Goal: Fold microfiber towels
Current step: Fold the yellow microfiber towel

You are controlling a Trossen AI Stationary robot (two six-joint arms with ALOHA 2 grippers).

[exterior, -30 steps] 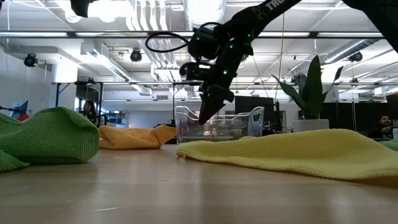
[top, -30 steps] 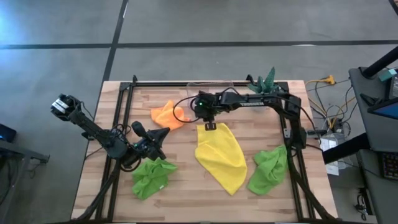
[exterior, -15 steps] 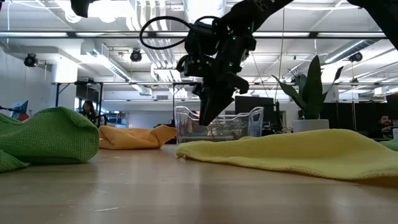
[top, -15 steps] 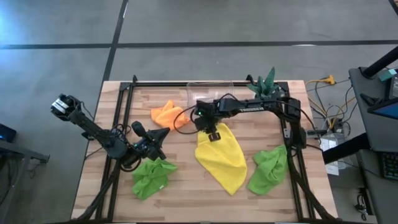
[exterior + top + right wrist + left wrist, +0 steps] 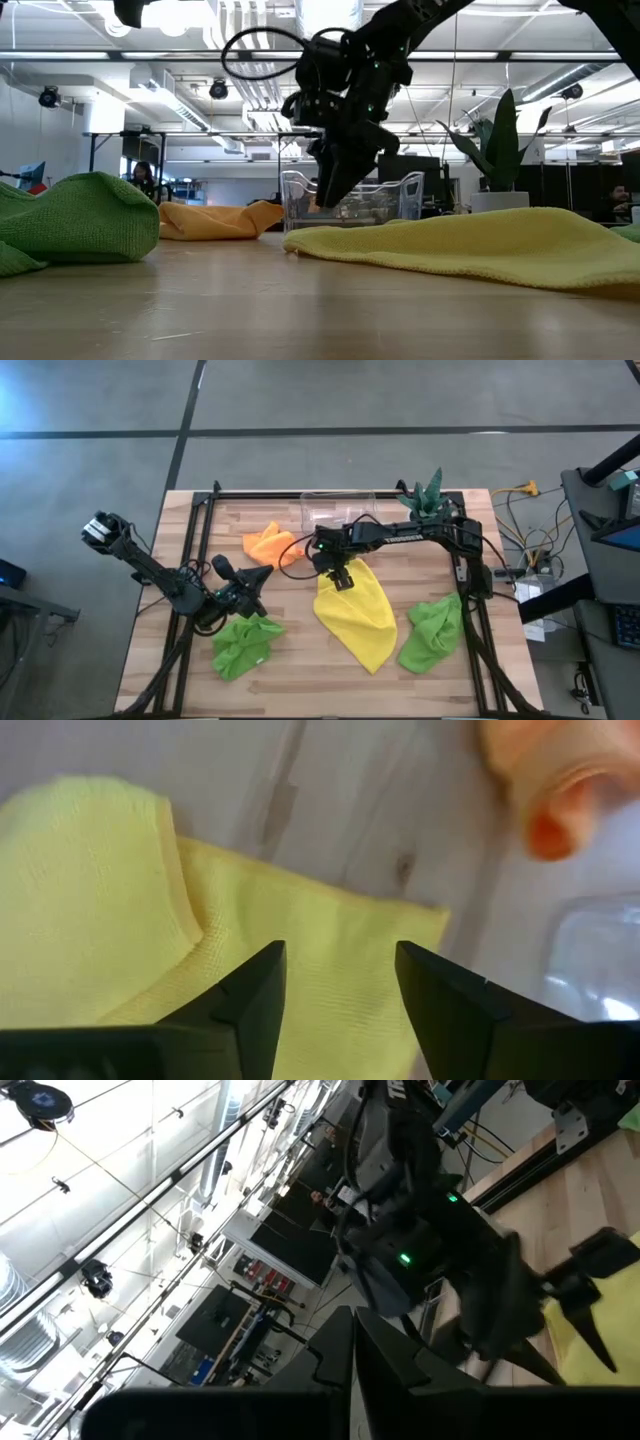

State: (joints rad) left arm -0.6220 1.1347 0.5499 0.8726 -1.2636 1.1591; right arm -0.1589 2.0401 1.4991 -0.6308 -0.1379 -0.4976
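Observation:
The yellow towel (image 5: 358, 612) lies spread on the table's middle, one far corner folded over (image 5: 110, 910). My right gripper (image 5: 343, 576) hangs open just above its far end, fingers slanting down, both just inside the far edge (image 5: 335, 985), touching nothing that I can see. The orange towel (image 5: 268, 545) lies crumpled at the far left of the yellow one. Two lime green towels lie bunched near the front, one at the left (image 5: 245, 643) and one at the right (image 5: 432, 632). My left gripper (image 5: 262, 574) waits shut and level above the left green towel.
A clear plastic bin (image 5: 338, 508) stands at the far edge behind my right gripper. A spiky green plant (image 5: 426, 491) stands at the far right corner. A black frame (image 5: 200, 550) runs around the tabletop. Bare wood shows between the towels.
My right gripper has moved toward the table's near edge, from beyond the yellow towel's far end to over it, turning a little, and its fingers have opened wider. The towels have stayed where they were.

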